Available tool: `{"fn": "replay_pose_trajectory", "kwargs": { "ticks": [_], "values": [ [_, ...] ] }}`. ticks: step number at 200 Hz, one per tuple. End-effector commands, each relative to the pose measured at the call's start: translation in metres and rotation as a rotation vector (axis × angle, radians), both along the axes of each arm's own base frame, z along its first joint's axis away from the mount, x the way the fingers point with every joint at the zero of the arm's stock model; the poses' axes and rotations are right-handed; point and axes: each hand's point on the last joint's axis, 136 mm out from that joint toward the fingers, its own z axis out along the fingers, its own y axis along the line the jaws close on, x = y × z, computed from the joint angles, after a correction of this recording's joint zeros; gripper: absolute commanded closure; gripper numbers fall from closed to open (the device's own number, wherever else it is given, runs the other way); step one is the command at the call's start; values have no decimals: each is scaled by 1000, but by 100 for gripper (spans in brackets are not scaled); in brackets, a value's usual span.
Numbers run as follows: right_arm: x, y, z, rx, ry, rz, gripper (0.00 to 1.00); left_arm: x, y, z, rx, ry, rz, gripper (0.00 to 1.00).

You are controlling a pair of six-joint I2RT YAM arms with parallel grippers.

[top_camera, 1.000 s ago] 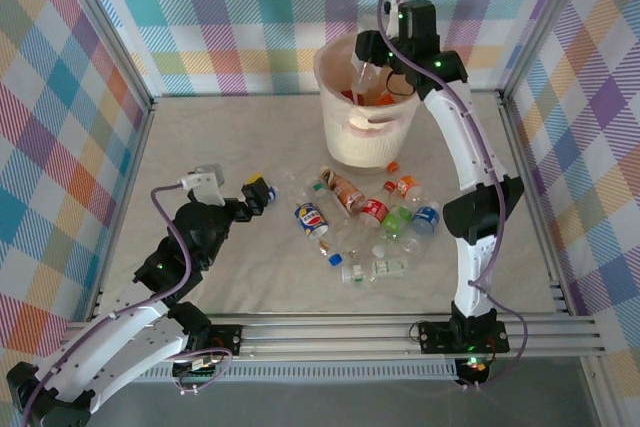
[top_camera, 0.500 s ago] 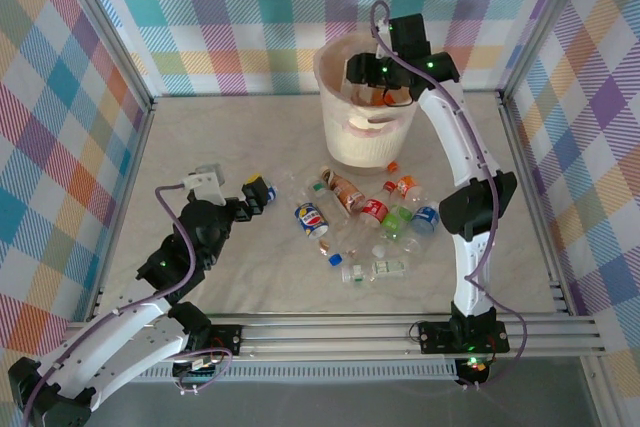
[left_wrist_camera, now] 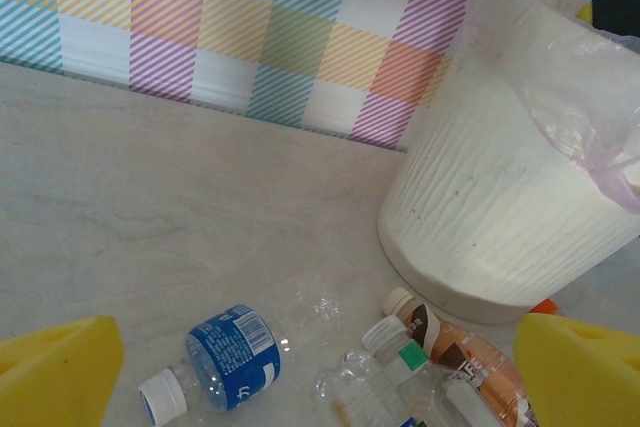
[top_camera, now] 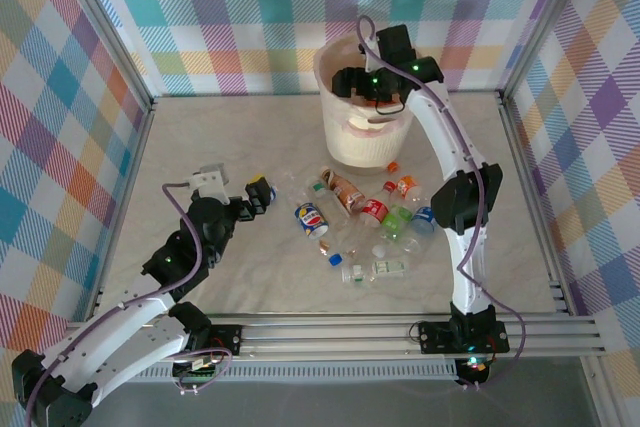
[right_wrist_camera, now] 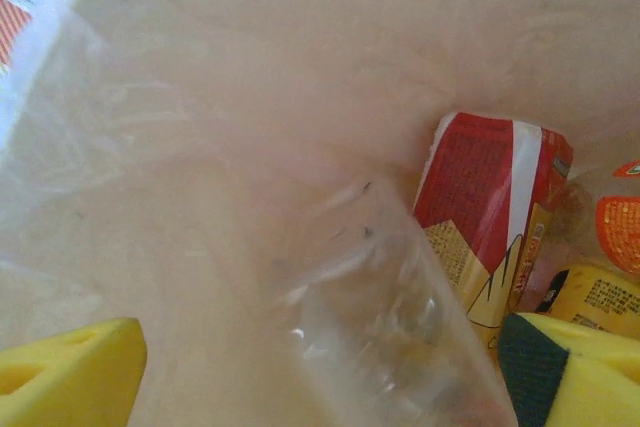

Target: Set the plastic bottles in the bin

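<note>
Several plastic bottles (top_camera: pixel 370 227) lie in a loose cluster mid-table. The cream-white bin (top_camera: pixel 365 142) stands behind them. My right gripper (top_camera: pixel 362 84) hangs over the bin's mouth, jaws open. In the right wrist view a blurred clear bottle (right_wrist_camera: pixel 400 317) sits loose between the fingers of the right gripper (right_wrist_camera: pixel 320 377), above a red-labelled bottle (right_wrist_camera: pixel 490 197) inside the bin. My left gripper (top_camera: pixel 262 193) is open and empty, high at the cluster's left edge. In the left wrist view, a blue-labelled bottle (left_wrist_camera: pixel 225 357) and a brown-labelled bottle (left_wrist_camera: pixel 450 342) lie ahead of the left gripper (left_wrist_camera: pixel 320 377).
Checked cloth walls and a metal frame (top_camera: pixel 530 177) enclose the table. A pinkish liner (left_wrist_camera: pixel 600 147) hangs in the bin (left_wrist_camera: pixel 500 207). A small orange cap (top_camera: pixel 393 165) lies by the bin's base. Bare marble surface (top_camera: pixel 220 137) stretches left of the bin.
The right gripper has shifted left and lower over the bin and opened, letting go of the clear bottle it held. The left arm has crept slightly forward.
</note>
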Motion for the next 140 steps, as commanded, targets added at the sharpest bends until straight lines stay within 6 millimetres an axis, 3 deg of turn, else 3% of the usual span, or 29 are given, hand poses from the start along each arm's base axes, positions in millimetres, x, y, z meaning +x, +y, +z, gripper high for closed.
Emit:
{"fn": "replay_pose_trajectory", "kwargs": {
  "ticks": [1, 74, 116, 140],
  "values": [
    [-7, 3, 38, 21, -80, 28, 0, 1, 0, 8, -13, -8, 15, 0],
    [-31, -25, 107, -9, -225, -46, 0, 13, 0, -3, 67, 87, 51, 0],
    [-58, -57, 135, -64, -281, -138, 0, 42, -5, -21, 231, 265, 30, 0],
    [-78, -83, 138, -110, -300, -223, 0, 61, -5, -32, 290, 347, -2, 0]
  ]
}}
